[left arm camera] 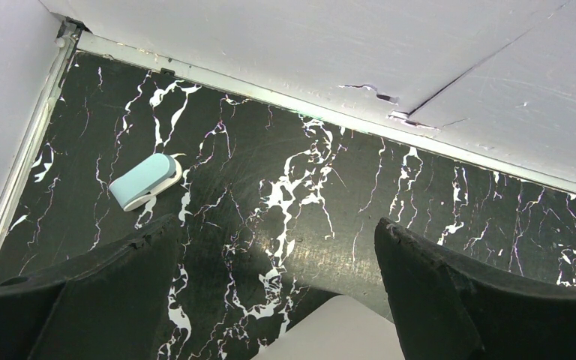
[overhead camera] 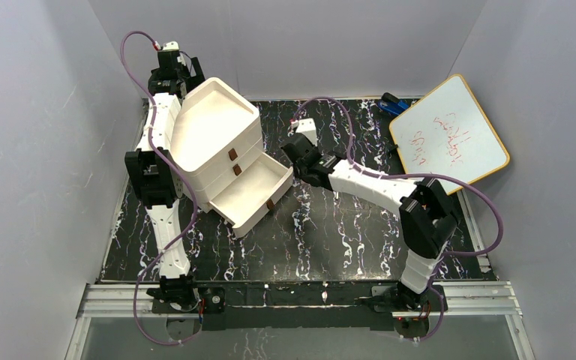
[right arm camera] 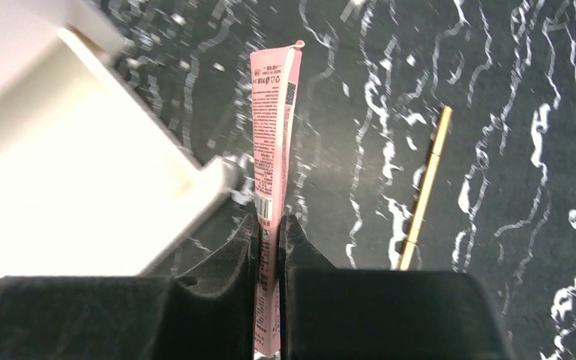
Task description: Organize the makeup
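Right gripper (right arm camera: 270, 229) is clamped on a pink flat tube (right arm camera: 274, 127). We see the two black fingers pinching its lower end, so the tube sticks straight out ahead of them over the black, white-veined marble tabletop (overhead camera: 345, 232). From above, the right arm reaches forward and left from its base, elbow raised, with the wrist ending just beside the open drawer. On the other side, the left arm stands tall along the left edge and stretches to the far left corner behind the white three-drawer box (overhead camera: 214, 127). Left gripper (left arm camera: 275, 227) hangs there with its fingers spread wide and nothing between them.

Writing now: the tube carries lines of small print and a barcode, too fine for us to read. There's a red marker scrawl on the yellow-rimmed whiteboard (overhead camera: 450, 135) at the far right, and we cannot make that out either.

Counting:
- One pink tube, in the grip.
- One slim gold stick (right arm camera: 424, 191), lying on the table to the right of the tube.
- One small pale blue-and-white case (left arm camera: 144, 182), on the table near the left wall.
- Three drawers in the box: the bottom drawer (overhead camera: 251, 191) is pulled out and the other two are shut.
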{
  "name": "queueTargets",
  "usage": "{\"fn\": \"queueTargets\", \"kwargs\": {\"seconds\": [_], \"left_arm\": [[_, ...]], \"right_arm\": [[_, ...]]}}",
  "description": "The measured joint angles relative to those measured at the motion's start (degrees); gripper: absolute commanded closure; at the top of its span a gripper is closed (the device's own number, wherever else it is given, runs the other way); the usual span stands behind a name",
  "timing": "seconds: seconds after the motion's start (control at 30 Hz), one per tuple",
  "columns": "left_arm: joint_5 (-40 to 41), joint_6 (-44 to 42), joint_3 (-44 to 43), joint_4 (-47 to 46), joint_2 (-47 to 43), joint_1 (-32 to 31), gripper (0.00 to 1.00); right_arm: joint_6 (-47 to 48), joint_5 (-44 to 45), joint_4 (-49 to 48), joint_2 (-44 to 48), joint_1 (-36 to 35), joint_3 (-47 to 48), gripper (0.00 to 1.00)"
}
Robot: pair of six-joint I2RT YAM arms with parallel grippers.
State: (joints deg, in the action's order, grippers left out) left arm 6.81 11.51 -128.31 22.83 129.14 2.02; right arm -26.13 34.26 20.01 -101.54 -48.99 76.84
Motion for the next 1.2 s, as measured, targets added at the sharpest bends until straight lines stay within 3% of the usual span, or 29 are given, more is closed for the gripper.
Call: {"fn": "queueTargets", "kwargs": {"seconds": [0.37,0.53,0.77,1.03,1.2], "left_arm": [[0.0,0.0,0.0,0.0,0.0,0.0,0.02],[0.0,0.0,0.0,0.0,0.0,0.0,0.02],[0.0,0.0,0.0,0.0,0.0,0.0,0.01],[0.0,0.0,0.0,0.1,0.0,0.0,0.02],[0.0,0.0,0.0,0.2,0.0,0.0,0.02]], "right_arm": [[-8.7,-7.5,-2.3,-5.7,-3.3,13.5,0.99],[-18.4,-13.0,-4.3,-8.9,-4.0,14.0,0.99],[-34.1,-14.1,-4.5,-11.1,-5.3,14.8,0.99],[-53.5,-11.6,13.0,-21.2,-7.0,31.0,0.99],[-62.6,-13.0,21.1,-24.3,-7.4,33.1,0.99]]}}
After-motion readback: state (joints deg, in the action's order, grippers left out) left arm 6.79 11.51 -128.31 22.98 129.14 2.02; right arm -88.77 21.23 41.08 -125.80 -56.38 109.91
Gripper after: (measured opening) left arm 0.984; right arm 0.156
